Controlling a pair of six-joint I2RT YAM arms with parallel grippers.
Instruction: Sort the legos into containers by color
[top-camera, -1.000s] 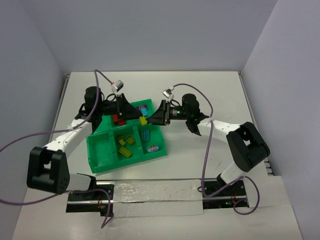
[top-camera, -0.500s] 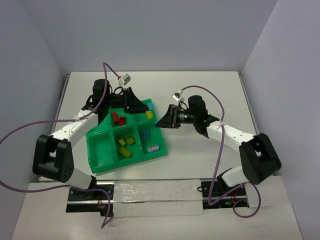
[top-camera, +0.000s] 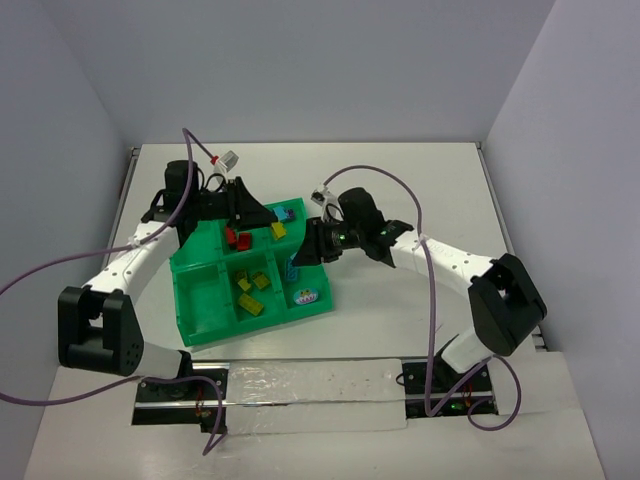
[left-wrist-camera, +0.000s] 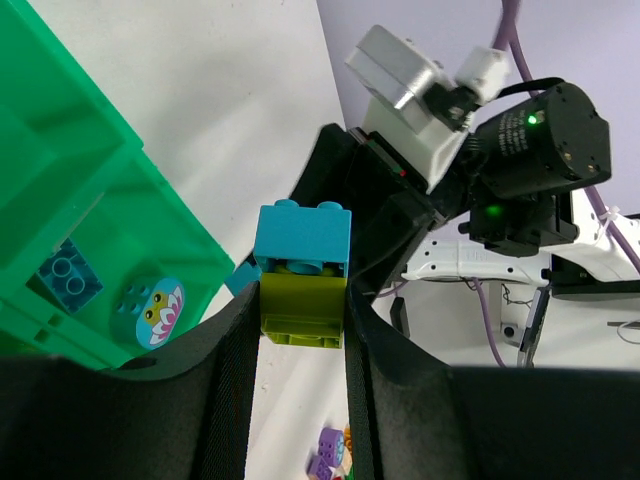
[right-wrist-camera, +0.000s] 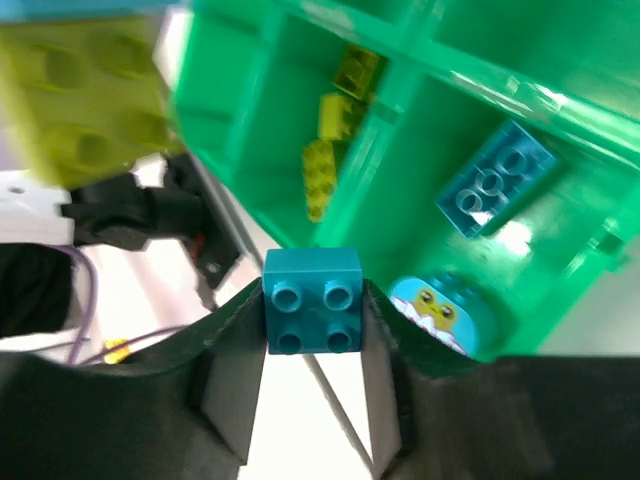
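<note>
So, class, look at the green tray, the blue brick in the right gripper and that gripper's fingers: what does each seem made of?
Green tray: likely hard moulded plastic, glossy; its walls catch bright glints and look slightly translucent.
Blue brick: rigid plastic, smooth, with crisp moulded studs.
Fingers: matte black, no shine; plastic or rubber, cannot tell.

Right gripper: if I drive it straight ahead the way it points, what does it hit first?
Probably the green tray, near the wall between its blue brick and yellow-green bricks; depth unclear.
</note>
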